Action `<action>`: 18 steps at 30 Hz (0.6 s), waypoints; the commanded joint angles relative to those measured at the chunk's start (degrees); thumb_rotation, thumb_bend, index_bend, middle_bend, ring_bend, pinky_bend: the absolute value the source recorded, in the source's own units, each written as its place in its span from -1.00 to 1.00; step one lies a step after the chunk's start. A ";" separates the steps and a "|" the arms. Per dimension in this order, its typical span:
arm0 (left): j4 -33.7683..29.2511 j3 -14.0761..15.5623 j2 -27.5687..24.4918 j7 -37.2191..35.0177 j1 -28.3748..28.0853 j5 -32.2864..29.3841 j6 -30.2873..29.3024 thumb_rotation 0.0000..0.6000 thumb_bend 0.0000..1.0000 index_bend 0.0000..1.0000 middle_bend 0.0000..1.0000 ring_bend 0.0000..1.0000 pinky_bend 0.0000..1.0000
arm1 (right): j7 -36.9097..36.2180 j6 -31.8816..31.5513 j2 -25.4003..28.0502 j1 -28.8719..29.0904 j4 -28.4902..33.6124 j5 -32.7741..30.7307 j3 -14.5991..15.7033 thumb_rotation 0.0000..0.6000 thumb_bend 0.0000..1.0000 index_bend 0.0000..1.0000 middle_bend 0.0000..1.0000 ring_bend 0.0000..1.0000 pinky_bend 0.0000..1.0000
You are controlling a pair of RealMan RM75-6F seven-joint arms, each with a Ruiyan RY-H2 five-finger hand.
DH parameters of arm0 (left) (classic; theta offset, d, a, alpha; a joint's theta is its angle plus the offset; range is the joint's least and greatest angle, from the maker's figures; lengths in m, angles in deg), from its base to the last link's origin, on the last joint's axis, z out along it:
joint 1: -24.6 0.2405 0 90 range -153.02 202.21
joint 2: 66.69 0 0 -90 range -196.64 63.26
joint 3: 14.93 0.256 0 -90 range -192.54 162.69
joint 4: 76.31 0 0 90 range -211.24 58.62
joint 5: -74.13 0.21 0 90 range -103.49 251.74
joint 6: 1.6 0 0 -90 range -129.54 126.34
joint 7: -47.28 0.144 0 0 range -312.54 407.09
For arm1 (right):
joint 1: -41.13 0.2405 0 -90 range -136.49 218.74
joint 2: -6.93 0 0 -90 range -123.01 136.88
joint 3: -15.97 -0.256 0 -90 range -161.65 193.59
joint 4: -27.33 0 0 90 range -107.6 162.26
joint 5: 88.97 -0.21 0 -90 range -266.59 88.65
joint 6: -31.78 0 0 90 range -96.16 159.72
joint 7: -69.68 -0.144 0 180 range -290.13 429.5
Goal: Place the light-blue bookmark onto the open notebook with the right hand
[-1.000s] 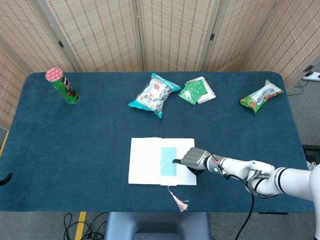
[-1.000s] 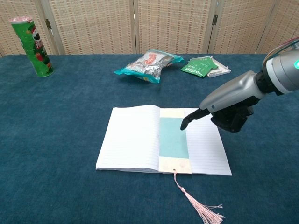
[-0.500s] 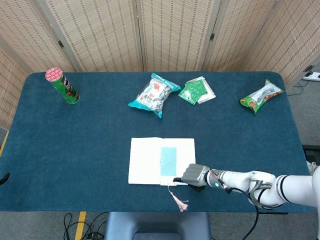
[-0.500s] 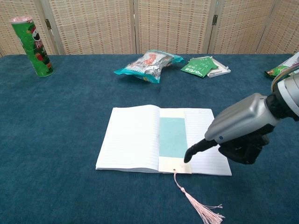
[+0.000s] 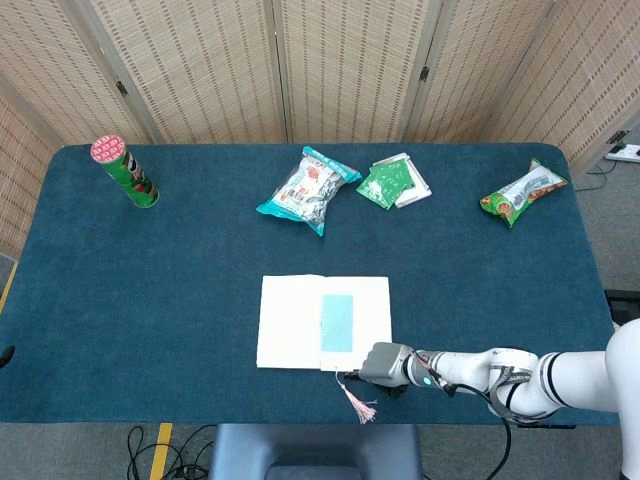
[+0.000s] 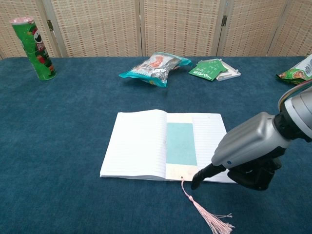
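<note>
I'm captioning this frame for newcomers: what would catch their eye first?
The open notebook near the table's front edge, with the light-blue bookmark lying on it and its pink tassel trailing onto the cloth. Then the right hand low at the notebook's front right corner, holding nothing.

The notebook lies open and flat near the front edge of the dark blue counter, its lined white pages facing up. The light-blue bookmark rests flat on the right-hand page just beside the spine, lengthwise along it, on a cream backing strip. Its pink tassel trails off the notebook's near edge onto the counter
</note>
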 commanded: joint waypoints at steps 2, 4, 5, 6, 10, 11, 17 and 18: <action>0.01 -0.05 -0.15 -0.23 0.09 -0.12 0.08 1.00 -0.56 -0.82 -1.00 -0.99 -0.49 | 0.33 0.24 -1.13 0.24 -1.13 -0.59 -0.41 1.00 1.00 -1.00 1.00 1.00 1.00; -0.04 -0.09 -0.26 -0.40 0.15 -0.13 0.05 1.00 -0.56 -0.82 -1.00 -0.99 -0.49 | 0.33 0.46 -1.73 0.37 -1.65 -1.02 -0.63 1.00 1.00 -1.00 1.00 1.00 1.00; -0.05 -0.11 -0.30 -0.48 0.18 -0.13 0.03 1.00 -0.56 -0.82 -1.00 -0.99 -0.49 | 0.37 0.60 -1.97 0.44 -1.87 -1.17 -0.68 1.00 1.00 -1.00 1.00 1.00 1.00; -0.04 -0.11 -0.33 -0.54 0.22 -0.13 0.00 1.00 -0.56 -0.82 -1.00 -0.99 -0.49 | 0.44 0.81 -2.25 0.53 -2.19 -1.29 -0.73 1.00 1.00 -1.00 1.00 1.00 1.00; 0.07 -0.19 -0.46 -0.82 0.30 -0.24 0.05 1.00 -0.56 -0.82 -1.00 -0.99 -0.49 | 0.64 1.19 -3.12 0.76 -3.33 -1.89 -1.00 1.00 1.00 -1.00 1.00 1.00 1.00; 0.10 -0.18 -0.48 -0.89 0.32 -0.26 0.09 1.00 -0.56 -0.82 -1.00 -0.99 -0.49 | 0.63 1.20 -3.29 0.78 -3.61 -2.09 -1.08 1.00 1.00 -1.00 1.00 1.00 1.00; 0.22 -0.16 -0.50 -0.97 0.32 -0.18 0.15 1.00 -0.56 -0.82 -1.00 -0.99 -0.49 | 0.49 1.33 -4.03 0.82 -5.19 -3.04 -1.47 1.00 1.00 -1.00 1.00 1.00 1.00; 0.23 -0.16 -0.48 -0.95 0.31 -0.15 0.12 1.00 -0.56 -0.82 -1.00 -0.99 -0.49 | 0.41 1.33 -4.03 0.84 -5.20 -3.09 -1.47 1.00 1.00 -1.00 1.00 1.00 1.00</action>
